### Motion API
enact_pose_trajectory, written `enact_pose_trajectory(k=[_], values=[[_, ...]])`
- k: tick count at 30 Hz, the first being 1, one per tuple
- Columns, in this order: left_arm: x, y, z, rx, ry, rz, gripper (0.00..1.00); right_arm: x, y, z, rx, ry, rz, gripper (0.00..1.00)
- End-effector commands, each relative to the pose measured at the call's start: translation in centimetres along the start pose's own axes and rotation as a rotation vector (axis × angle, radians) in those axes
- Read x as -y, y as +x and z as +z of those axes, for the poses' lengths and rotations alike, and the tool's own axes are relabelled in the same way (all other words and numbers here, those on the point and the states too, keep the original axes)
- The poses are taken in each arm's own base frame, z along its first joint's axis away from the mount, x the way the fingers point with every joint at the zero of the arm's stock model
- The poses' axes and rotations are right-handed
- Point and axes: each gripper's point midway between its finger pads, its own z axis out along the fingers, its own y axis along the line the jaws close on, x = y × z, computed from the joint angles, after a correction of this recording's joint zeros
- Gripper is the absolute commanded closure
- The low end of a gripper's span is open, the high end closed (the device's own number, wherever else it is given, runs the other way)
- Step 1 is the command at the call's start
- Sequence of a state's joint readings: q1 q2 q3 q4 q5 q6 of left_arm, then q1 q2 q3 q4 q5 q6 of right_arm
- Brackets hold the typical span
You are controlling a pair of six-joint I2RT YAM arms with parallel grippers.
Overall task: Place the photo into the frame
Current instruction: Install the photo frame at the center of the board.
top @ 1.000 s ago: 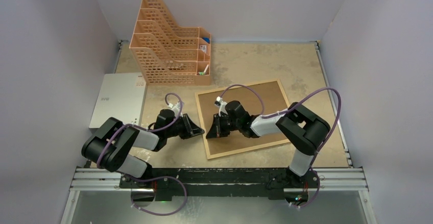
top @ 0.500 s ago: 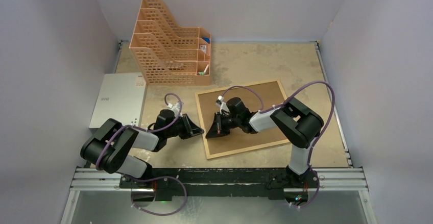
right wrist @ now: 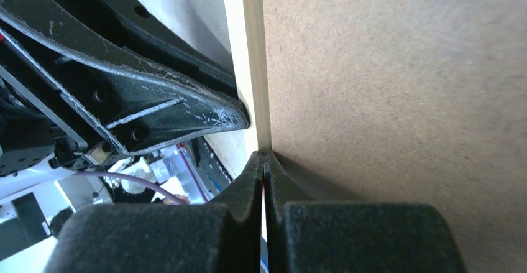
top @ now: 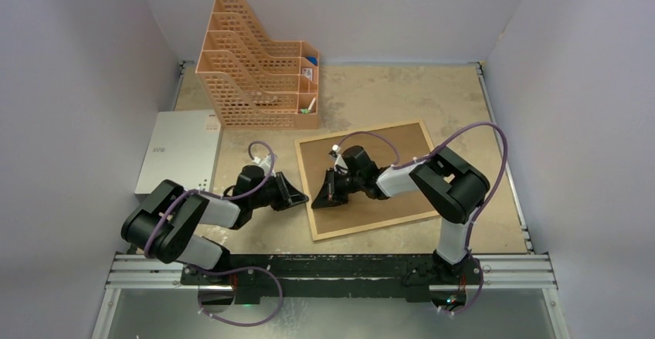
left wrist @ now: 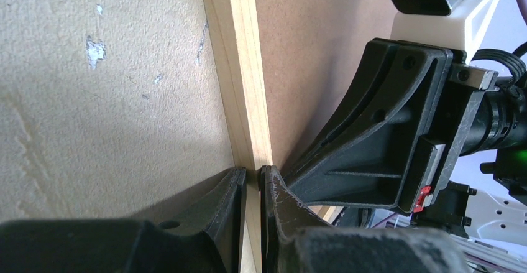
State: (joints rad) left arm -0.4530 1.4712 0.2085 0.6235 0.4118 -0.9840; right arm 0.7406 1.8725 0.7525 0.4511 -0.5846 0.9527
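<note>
The light-wood frame [top: 371, 227] lies flat on the table with the brown backing board [top: 402, 150] filling it. The photo is hidden. My left gripper [top: 303, 198] is at the frame's left rail. In the left wrist view, the fingers [left wrist: 253, 176] are closed on that rail [left wrist: 242, 68], one on its outer side and one on its inner side. My right gripper [top: 318, 198] faces it from over the board. In the right wrist view, its tips [right wrist: 264, 156] are shut at the seam between the rail [right wrist: 253, 49] and the board [right wrist: 385, 68], with nothing seen between them.
An orange lattice file organizer [top: 259, 65] stands at the back left. A flat pale grey sheet [top: 179, 152] lies by the left wall. Walls close in on the left, back and right. The two grippers are nearly tip to tip.
The right arm's elbow and forearm have shifted slightly left and its gripper has edged toward the frame's left rail. The left arm and the frame have not visibly moved.
</note>
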Motion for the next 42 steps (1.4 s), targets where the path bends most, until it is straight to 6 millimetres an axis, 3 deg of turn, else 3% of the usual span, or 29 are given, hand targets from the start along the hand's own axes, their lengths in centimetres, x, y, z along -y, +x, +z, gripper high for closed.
enact_pose_trajectory(k=[1, 6, 10, 13, 20, 23, 26, 31, 36, 39, 42], values=[[-9.9, 3.4, -2.1, -0.053, -0.413, -0.052, 0.94, 15.1, 1.4, -2.8, 0.106, 0.585, 0.137, 1.00], [-9.9, 3.3, -2.0, -0.054, -0.418, -0.050, 0.94, 15.7, 1.5, -3.4, 0.124, 0.603, 0.153, 1.00], [-9.5, 3.3, -1.9, -0.059, -0.400, -0.046, 0.94, 15.0, 1.2, -3.8, 0.136, 0.585, 0.112, 1.00], [-8.3, 3.0, -1.5, -0.056, -0.342, -0.037, 0.93, 12.3, -0.5, -4.0, 0.196, 0.491, 0.034, 1.00], [-5.2, 1.1, -1.2, -0.014, -0.239, 0.005, 0.76, 3.6, -5.2, -6.8, 0.393, 0.293, -0.091, 1.00], [-3.8, -0.2, -1.1, 0.009, -0.218, 0.032, 0.66, 1.1, -8.1, -7.9, 0.504, 0.272, -0.101, 1.00], [-3.0, -1.7, -1.0, 0.046, -0.235, 0.051, 0.56, -0.6, -11.0, -8.8, 0.584, 0.261, -0.099, 0.92], [-3.2, -5.5, -0.3, 0.110, -0.298, 0.056, 0.41, 0.3, -15.1, -10.9, 0.688, 0.301, -0.023, 0.84], [-3.4, -10.3, 0.7, 0.132, -0.360, 0.125, 0.34, 2.5, -16.8, -13.7, 0.706, 0.371, 0.023, 0.75], [-3.0, -12.6, 1.0, 0.145, -0.405, 0.170, 0.33, 4.7, -16.0, -16.7, 0.686, 0.467, 0.097, 0.70], [-0.6, -15.3, 1.3, 0.177, -0.376, 0.249, 0.33, 6.6, -13.4, -20.4, 0.679, 0.608, 0.175, 0.49]])
